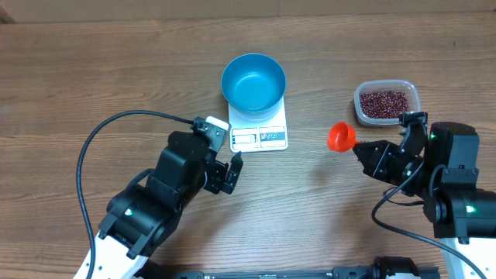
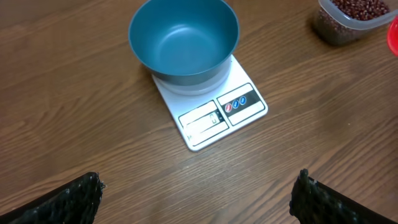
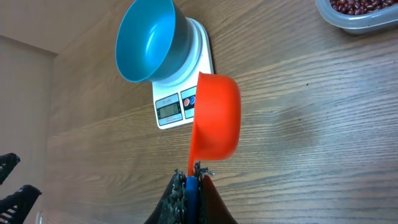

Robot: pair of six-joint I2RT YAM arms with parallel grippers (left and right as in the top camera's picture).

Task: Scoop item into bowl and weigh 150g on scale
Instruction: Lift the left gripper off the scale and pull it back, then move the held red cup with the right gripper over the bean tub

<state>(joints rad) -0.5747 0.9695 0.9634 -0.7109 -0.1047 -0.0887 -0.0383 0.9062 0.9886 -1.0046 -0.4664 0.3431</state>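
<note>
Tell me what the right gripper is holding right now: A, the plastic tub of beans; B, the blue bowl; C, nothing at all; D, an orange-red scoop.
D: the right gripper is shut on the handle of the orange-red scoop, which is apart from both the bowl and the tub.

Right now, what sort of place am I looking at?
Probably a robot test bench, not a kitchen: two arms at a wooden table, with a bowl on a scale, a tub of beans and a scoop.
</note>
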